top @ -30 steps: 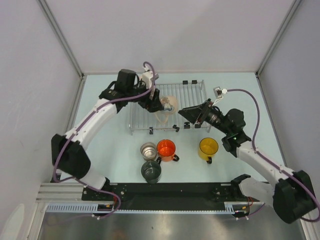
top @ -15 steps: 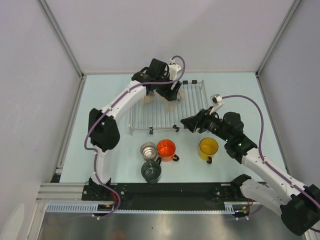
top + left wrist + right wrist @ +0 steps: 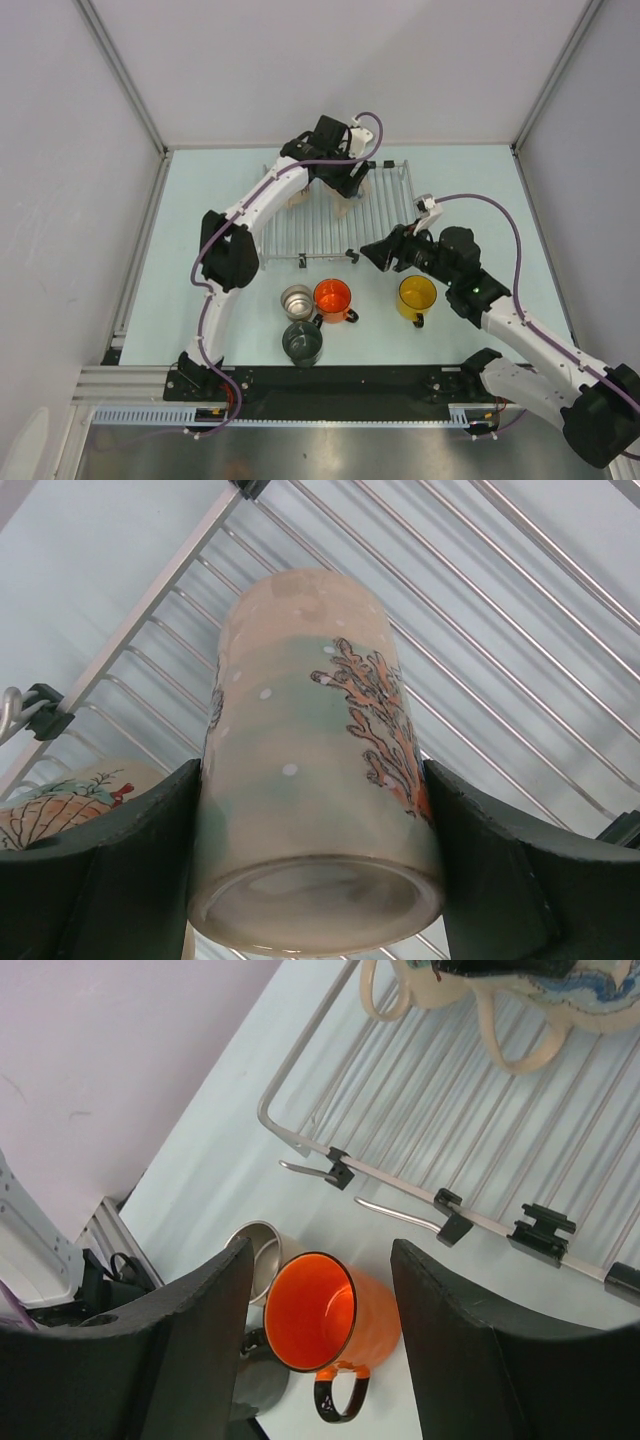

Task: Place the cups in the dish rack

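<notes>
My left gripper is shut on a cream printed mug and holds it over the back of the silver wire dish rack. In the left wrist view the mug points mouth-down at the rack bars, with its base toward the camera. A second cream mug sits in the rack's back left corner. My right gripper is open and empty, just in front of the rack. It looks down on the orange mug between its fingers. The steel mug, dark mug and yellow mug stand on the table.
The orange mug, steel mug and dark mug stand close together in front of the rack, and the yellow mug stands apart to their right. Grey walls enclose the table on three sides. A black rail runs along the near edge.
My left gripper has carried the cream mug from the rack's middle to its back. My right gripper has moved lower, toward the orange mug.
</notes>
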You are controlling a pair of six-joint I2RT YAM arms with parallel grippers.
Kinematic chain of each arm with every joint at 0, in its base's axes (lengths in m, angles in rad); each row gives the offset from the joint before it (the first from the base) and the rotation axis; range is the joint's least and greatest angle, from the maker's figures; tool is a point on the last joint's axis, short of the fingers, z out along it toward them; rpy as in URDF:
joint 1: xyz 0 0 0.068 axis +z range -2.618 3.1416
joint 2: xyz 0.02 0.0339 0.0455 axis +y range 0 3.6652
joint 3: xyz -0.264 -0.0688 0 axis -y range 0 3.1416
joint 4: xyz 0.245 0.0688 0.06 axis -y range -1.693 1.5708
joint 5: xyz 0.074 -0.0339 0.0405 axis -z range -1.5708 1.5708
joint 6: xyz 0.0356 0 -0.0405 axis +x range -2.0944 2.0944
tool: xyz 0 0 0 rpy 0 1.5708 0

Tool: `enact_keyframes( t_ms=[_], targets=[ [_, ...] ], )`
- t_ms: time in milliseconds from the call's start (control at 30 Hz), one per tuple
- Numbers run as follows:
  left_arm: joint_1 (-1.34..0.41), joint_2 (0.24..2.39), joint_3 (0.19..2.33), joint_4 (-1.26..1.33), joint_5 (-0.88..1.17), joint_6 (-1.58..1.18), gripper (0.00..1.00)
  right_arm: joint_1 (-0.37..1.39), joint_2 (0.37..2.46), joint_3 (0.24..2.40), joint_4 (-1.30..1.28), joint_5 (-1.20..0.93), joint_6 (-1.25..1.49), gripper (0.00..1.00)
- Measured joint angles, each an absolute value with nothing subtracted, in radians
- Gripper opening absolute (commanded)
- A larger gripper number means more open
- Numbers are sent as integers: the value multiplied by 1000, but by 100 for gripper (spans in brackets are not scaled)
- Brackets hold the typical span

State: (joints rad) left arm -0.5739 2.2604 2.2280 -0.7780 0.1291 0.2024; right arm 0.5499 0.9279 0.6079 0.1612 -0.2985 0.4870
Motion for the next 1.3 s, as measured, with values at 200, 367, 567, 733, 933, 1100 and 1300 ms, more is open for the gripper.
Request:
enact_keyframes(
  t_ms=[200, 367, 567, 733, 933, 1100, 1300],
  targets=[
    [-577, 2267, 2235, -762, 99, 206, 100, 552, 947, 587, 163, -299, 478, 64],
    [-577, 2266, 2211, -713, 76, 211, 100, 552, 953, 582, 165, -300, 477, 67],
    [-572, 2265, 2185, -693, 80, 200, 100, 552, 959, 570, 174, -303, 477, 69],
    [-574, 2244, 2172, -681, 115, 179, 100, 553, 973, 570, 176, -305, 477, 69],
    [-588, 2223, 2172, -656, 143, 154, 100, 553, 973, 570, 178, -315, 477, 69],
    [-607, 2222, 2172, -630, 151, 138, 100, 553, 972, 565, 180, -322, 477, 70],
    [-607, 2220, 2172, -588, 138, 134, 100, 553, 972, 561, 185, -324, 476, 70]
  ],
)
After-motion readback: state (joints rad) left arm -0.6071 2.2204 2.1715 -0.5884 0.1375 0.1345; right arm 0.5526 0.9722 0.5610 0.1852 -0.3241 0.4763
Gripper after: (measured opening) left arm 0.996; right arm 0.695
